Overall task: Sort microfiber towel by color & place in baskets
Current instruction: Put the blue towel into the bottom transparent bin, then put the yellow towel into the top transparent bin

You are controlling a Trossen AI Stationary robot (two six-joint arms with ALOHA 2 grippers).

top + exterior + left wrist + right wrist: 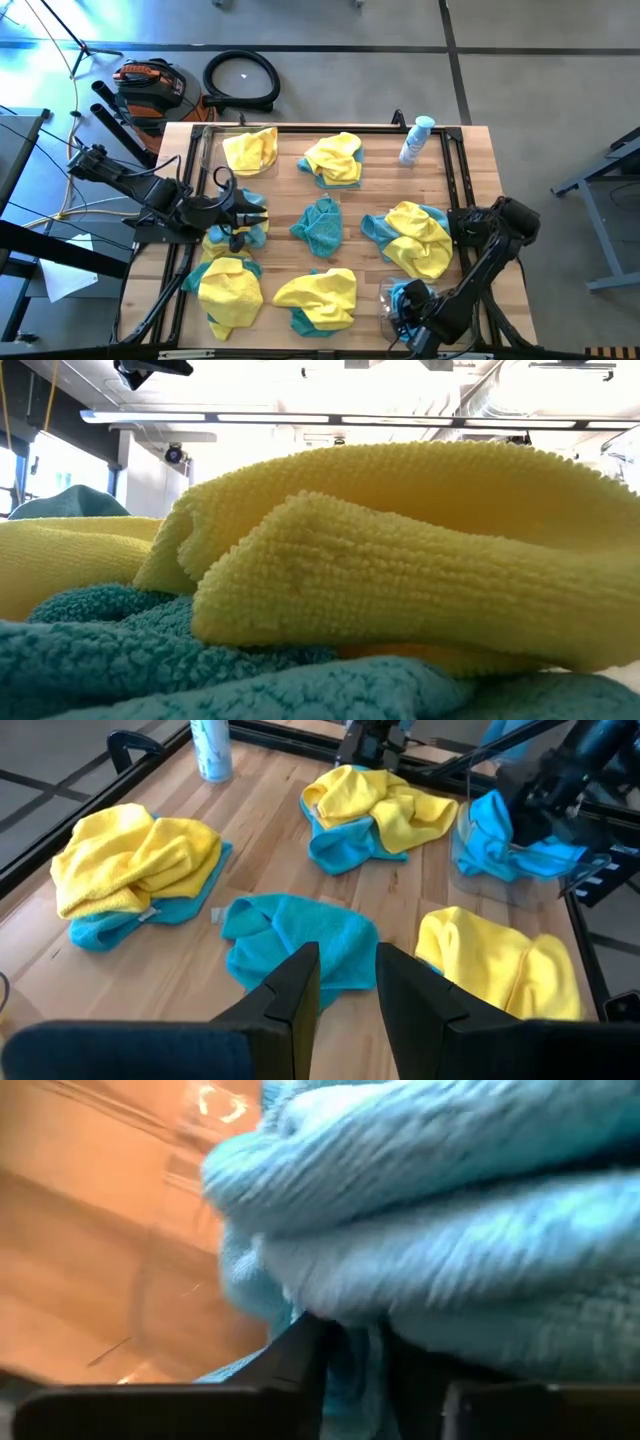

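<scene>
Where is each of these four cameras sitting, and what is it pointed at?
High view: overhead, looking down on the table; both arms show.
Low view: at tabletop height, filled by a yellow towel; no arm shows.
Left wrist view: over the left gripper, jaws apart, facing a lone teal towel, also in the high view.
Right wrist view: right gripper against teal cloth.
</scene>
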